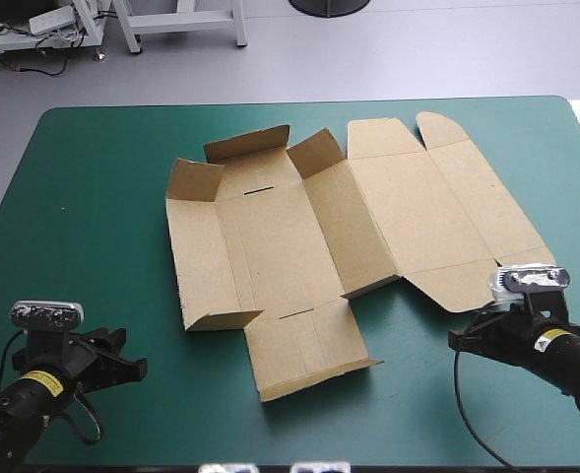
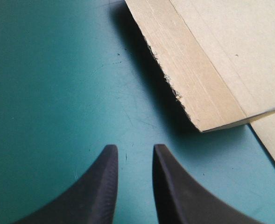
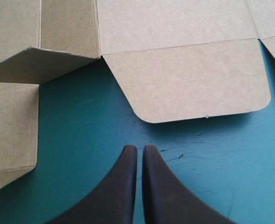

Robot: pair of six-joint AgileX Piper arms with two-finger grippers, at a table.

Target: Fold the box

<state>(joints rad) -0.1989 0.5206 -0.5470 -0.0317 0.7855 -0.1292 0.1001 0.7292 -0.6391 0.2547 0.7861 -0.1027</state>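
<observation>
Box point(image 1: 368, 207) of brown board, spread almost flat over the middle of the desk point(image 1: 93, 197), close to the far edge of the teal-green cover. Wide lid part toward the right and far side, tray part toward the left. Short flaps point(image 1: 247, 146) at the far left standing tilted up, probably by the creases in the board itself, since no grip is on them. One side flap point(image 1: 221, 317) at the near left also bent upward. Near panel point(image 1: 309, 345) a little lifted at its edge, to judge by the shadow under it.

Left end effector point(image 1: 130, 357) low at the near left corner. Black fingers point(image 2: 100, 186) parted by a modest gap, with nothing between them but bare cover. Aimed toward a lifted corner of the board, near it but not touching.

Right end effector point(image 1: 462, 340) at the near right, fingers drawn almost together with only a thin slit, gripping nothing. Just before the rounded flap point(image 1: 457, 286), with a strip of cover between.

Probably stationed one on each side so as to reach the outer walls without crossing. Folding hardly begun, by the look of it. No wall raised fully and none tucked.
</observation>
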